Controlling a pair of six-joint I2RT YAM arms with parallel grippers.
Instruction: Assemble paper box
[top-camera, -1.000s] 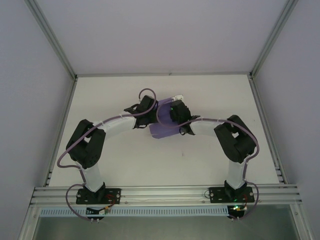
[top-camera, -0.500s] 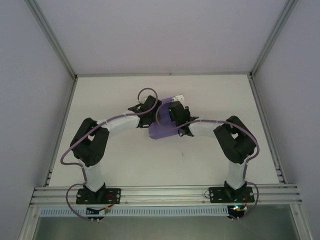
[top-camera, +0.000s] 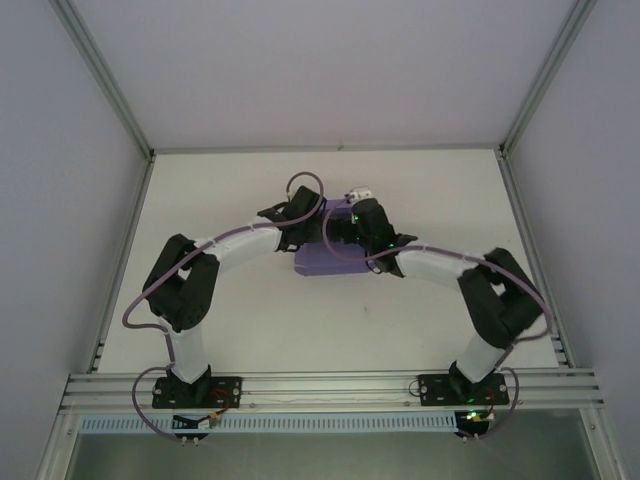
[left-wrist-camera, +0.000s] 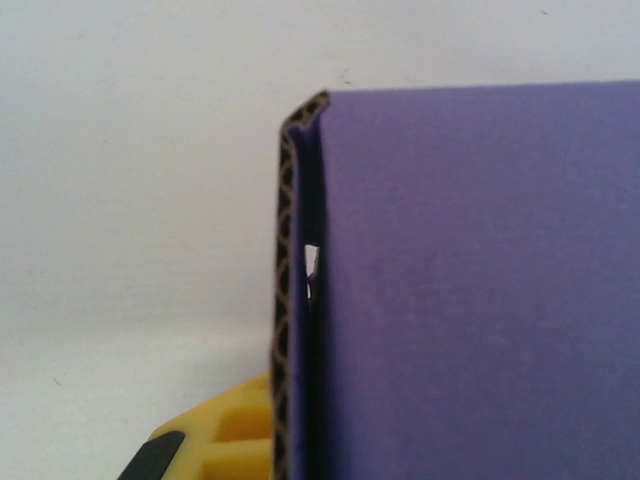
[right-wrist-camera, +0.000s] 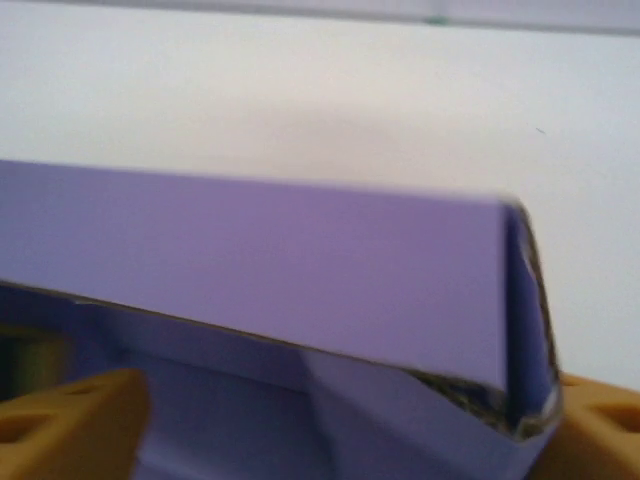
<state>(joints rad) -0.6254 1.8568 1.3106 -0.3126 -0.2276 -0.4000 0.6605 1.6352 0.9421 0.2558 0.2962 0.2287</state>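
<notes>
- White table (top-camera: 430, 330) carrying paper box (top-camera: 322, 264), lying flat near middle, a little toward far edge.
- Both arms reaching inward, meeting over box's far side.
- Box showing folded purple panels and one raised wall; inside hidden, contents impossible to tell.
- Right end effector (top-camera: 348, 226) standing wide apart, yellow fingers (right-wrist-camera: 70, 420) flanking box end, gripping nothing.
- Left end effector (top-camera: 303, 222) sitting closed on box's raised wall edge; pinching card.

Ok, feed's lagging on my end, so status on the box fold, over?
Left gripper shut, seems to pinch a wall of the paper box. Right gripper open, fingers straddling a box corner. Box partly folded on table. Both wrists crowd it.
</notes>
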